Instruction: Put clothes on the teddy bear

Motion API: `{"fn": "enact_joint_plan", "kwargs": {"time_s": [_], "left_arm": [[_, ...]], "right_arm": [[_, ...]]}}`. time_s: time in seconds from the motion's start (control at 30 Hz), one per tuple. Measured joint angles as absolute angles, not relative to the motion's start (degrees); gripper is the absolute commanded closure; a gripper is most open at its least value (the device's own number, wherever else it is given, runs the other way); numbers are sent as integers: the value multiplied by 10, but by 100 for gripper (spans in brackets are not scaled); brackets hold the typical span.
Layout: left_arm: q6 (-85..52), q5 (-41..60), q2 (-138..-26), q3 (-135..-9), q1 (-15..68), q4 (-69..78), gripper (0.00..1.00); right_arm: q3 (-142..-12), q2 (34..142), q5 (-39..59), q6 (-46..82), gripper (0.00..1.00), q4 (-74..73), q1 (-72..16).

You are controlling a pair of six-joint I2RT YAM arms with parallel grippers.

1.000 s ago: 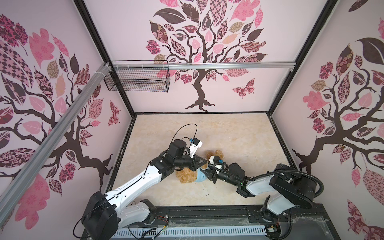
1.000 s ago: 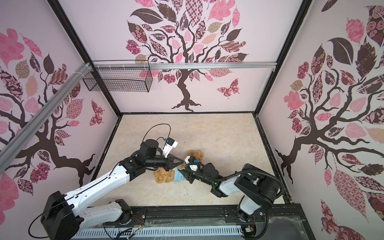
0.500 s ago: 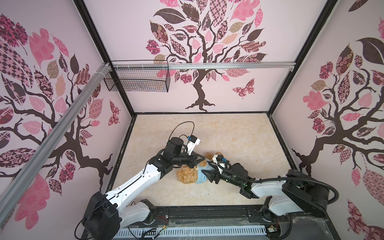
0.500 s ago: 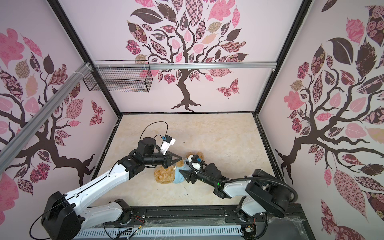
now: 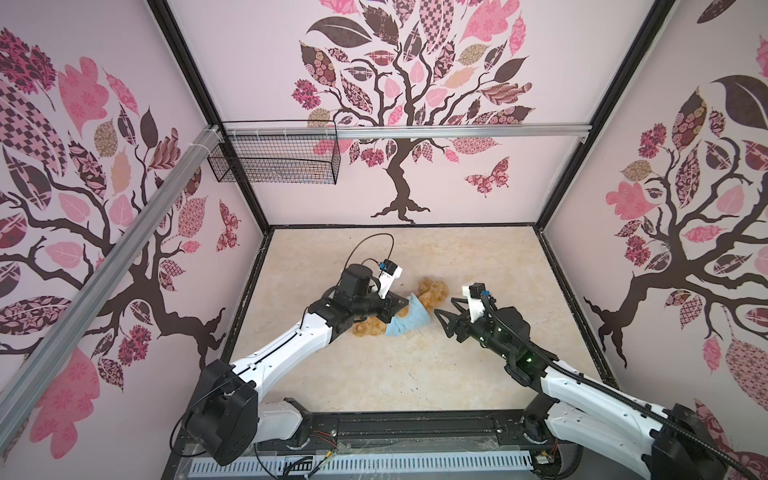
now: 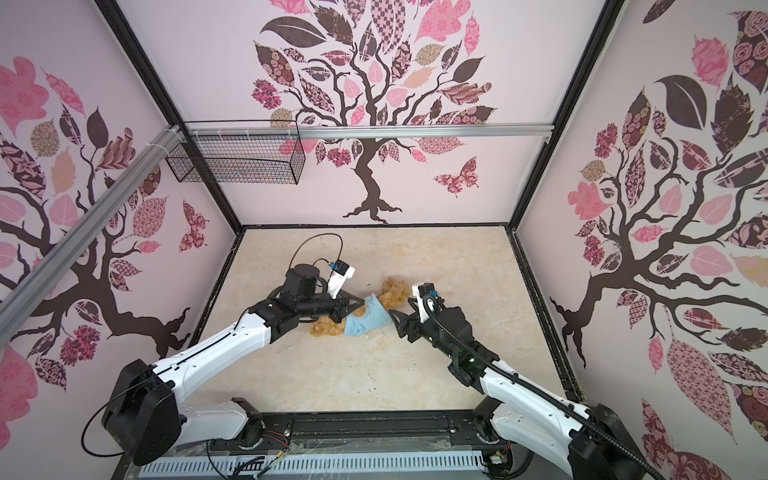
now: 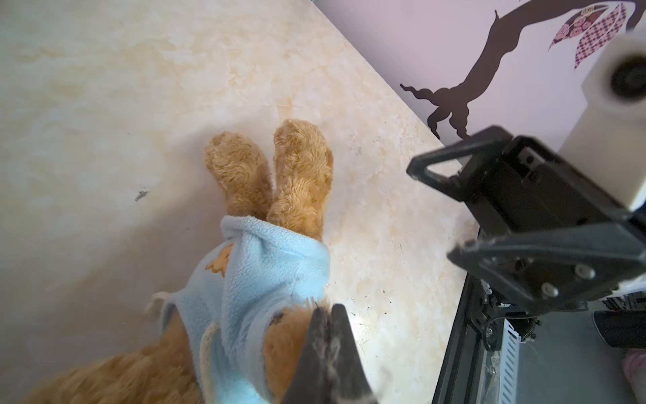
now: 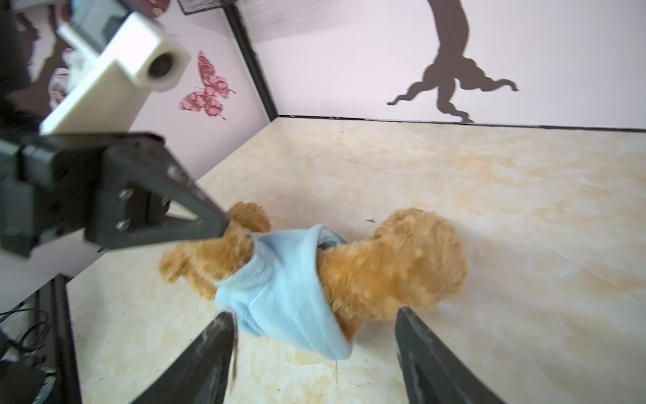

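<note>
Pale marbled floor (image 5: 374,382) fills the cell and is bare on the near side, where the two arms start. Further in, the right claw (image 5: 445,308) hovers low with its jaws spread wide. It is near the bear (image 5: 432,291) but not touching it, and nothing is between the jaws.

The bear lies at the middle of the floor, between both claws. A light-blue shirt (image 5: 406,318) wraps its trunk. Two stubby limbs (image 7: 300,168) poke out of the shirt on the right claw's side, and more fur shows at the other end. Which end is the head I cannot tell.

The left claw (image 6: 360,303) is pressed together, with its tips at a furry part that comes out of a shirt opening. Whether it pinches fur or only touches is not visible. Far behind, a wire basket (image 5: 274,158) hangs on the back wall.

I judge that the shirt is on but bunched, so the step is to seat it. To do this well, the right claw should close on the cloth edge only, not on fur. Then it should pull slowly along the body while the left claw steadies the bear. A quick pull would probably drag the whole light bear.
</note>
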State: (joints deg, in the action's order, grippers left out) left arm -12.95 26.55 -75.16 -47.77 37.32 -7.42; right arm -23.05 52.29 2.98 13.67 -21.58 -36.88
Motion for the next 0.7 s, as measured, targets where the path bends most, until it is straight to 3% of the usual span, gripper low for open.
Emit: {"fn": "enact_joint_plan", "kwargs": {"time_s": [0.17,0.3,0.57,0.7], "left_arm": [[-187,256,-750,-383,442,-35,67],[-219,258,-707,-339,479,-18,54],[-238,221,-579,-335,477,-37,47],[-242,186,-539,-353,434,-105,34]], "right_arm": [[-261,531,25,157,28,-166,-350],[-281,572,67,176,46,-182,-347],[-335,728,147,178,71,-218,-420],[-332,781,177,182,77,-237,-435]]}}
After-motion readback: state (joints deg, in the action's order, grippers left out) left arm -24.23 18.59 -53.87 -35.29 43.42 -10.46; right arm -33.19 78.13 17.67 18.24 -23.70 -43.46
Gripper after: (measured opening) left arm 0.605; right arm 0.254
